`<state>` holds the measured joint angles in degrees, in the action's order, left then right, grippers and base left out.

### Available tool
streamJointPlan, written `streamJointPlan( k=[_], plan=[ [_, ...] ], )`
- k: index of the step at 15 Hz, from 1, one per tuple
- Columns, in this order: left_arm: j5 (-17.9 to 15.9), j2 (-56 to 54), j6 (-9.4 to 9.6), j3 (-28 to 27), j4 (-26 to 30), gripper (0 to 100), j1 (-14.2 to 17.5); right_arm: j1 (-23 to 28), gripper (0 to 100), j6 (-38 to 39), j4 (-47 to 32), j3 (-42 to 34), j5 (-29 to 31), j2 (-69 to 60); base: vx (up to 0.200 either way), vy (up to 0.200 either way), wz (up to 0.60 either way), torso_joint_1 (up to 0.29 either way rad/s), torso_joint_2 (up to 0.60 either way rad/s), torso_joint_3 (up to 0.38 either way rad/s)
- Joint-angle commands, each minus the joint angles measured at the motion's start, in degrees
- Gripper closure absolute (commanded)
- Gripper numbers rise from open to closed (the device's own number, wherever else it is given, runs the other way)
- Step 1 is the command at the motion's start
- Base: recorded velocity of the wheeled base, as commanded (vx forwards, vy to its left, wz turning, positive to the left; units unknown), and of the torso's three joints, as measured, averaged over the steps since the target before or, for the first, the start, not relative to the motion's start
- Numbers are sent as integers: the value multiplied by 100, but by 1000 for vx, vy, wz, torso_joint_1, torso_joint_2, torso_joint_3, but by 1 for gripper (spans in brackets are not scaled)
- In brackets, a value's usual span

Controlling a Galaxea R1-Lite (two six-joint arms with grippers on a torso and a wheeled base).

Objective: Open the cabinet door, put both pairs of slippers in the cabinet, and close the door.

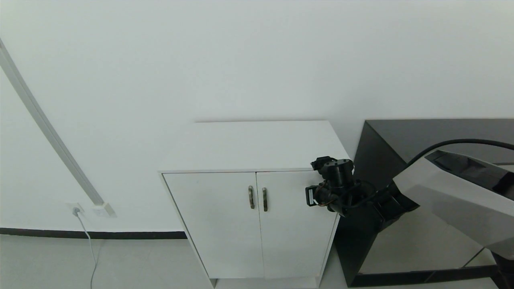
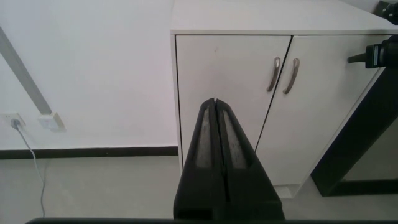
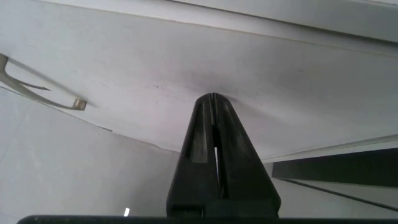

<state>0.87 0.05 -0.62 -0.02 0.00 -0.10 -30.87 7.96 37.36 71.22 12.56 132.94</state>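
While both doors are shut, the cabinet stands against the wall straight ahead of me, white, with its two handles side by side where the doors meet. My right tool is clenched on nothing, its fingers pressed together. It sits close against the right door, up by that door's outer top corner and well apart from the handles. I cannot tell whether its tip touches the panel. My left tool is likewise clenched and empty. It hangs higher and farther back, aimed at the left door with open floor between it and the cabinet.

Just beside the cabinet's right side stands a tall black glossy panel, hard by my right arm. On the other side, a socket low on the wall has a cable trailing to the floor. A pale conduit runs slantwise down the wall to a small box next to the socket. Both are well clear of the doors.
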Motion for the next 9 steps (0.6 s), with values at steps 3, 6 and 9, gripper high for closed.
streamJointPlan(
  k=[3,6,9],
  plan=[
    [1,4,1,2,0,100,1,-7,100,-5,-10,85,1,22,0,0,0,0,0,0],
    [1,4,1,-6,0,100,1,-7,100,-5,-1,103,1,30,0,0,0,0,0,0],
    [1,4,1,2,0,100,1,-7,100,-5,-1,94,1,30,0,0,0,0,0,0]
  ],
)
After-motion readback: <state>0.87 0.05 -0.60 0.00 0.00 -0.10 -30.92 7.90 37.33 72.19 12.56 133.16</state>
